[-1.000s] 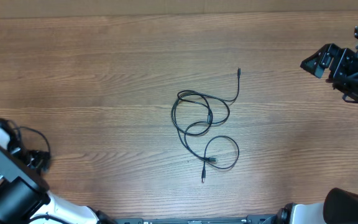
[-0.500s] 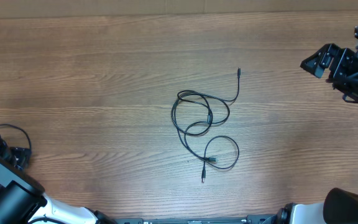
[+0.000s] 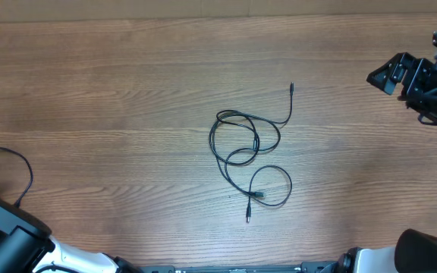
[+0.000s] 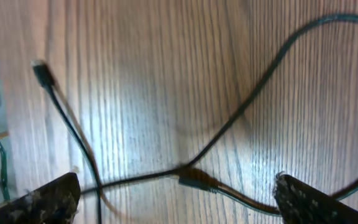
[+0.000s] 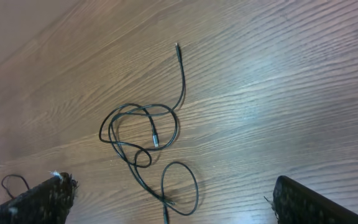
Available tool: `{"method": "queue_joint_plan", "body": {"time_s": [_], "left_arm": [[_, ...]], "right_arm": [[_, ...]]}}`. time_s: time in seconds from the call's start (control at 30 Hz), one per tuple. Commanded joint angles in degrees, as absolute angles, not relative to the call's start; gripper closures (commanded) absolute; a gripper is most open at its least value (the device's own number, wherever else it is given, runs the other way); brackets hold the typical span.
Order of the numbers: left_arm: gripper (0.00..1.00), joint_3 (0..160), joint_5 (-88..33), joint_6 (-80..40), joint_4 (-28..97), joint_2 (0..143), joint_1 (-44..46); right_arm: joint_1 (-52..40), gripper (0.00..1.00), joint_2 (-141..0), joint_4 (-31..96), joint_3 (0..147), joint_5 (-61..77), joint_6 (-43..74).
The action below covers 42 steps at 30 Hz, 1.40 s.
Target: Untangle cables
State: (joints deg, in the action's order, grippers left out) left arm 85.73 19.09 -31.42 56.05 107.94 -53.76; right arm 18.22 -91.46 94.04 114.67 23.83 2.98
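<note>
My left jaws and my right jaws both stand wide apart and hold nothing. The cables (image 3: 257,141) lie in loose crossing loops on the middle of the table (image 3: 112,91) and at its left edge, below my left jaws.

Even bright light, soft shadows, left wrist view blurred, possibly motion.

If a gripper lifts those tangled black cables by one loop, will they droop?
Probably floppy: the cables lie in loose curls flat on the table, so they'd likely droop. Thin strands suggest little weight; pushed, they'd probably slide and bunch.
</note>
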Motion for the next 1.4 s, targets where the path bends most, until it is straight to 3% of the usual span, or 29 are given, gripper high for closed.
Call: {"method": "queue_joint_plan", "body": {"time_s": [0.0, 0.13, 0.37, 0.57, 0.87, 1.17, 1.37], "left_arm": [[0.00, 88.2, 18.3, -31.5, 57.4, 108.4, -53.8], [0.00, 88.3, 8.2, -27.7, 57.6, 108.4, -52.8], [0.04, 88.3, -20.2, -15.7, 57.2, 108.3, -47.2], [0.00, 88.3, -20.9, -13.7, 57.4, 108.3, -35.3], [0.00, 88.3, -20.6, -13.8, 54.6, 108.3, -9.3], [0.00, 88.3, -20.8, -18.4, 44.6, 108.4, 13.8], [0.00, 88.3, -20.3, -26.7, 38.0, 108.4, 23.4]], "right_arm": [[18.0, 0.00, -91.4, 93.5, 114.7, 24.5, 3.2], [18.0, 0.00, -91.4, 93.5, 114.7, 24.5, 3.2], [18.0, 0.00, -91.4, 93.6, 114.7, 24.5, 3.1], [18.0, 0.00, -91.4, 93.6, 114.7, 24.4, 3.1], [18.0, 0.00, -91.4, 93.6, 114.7, 24.4, 2.9], [18.0, 0.00, -91.4, 93.6, 114.7, 24.4, 2.5], [18.0, 0.00, -91.4, 93.6, 114.7, 24.0, 1.4]]}}
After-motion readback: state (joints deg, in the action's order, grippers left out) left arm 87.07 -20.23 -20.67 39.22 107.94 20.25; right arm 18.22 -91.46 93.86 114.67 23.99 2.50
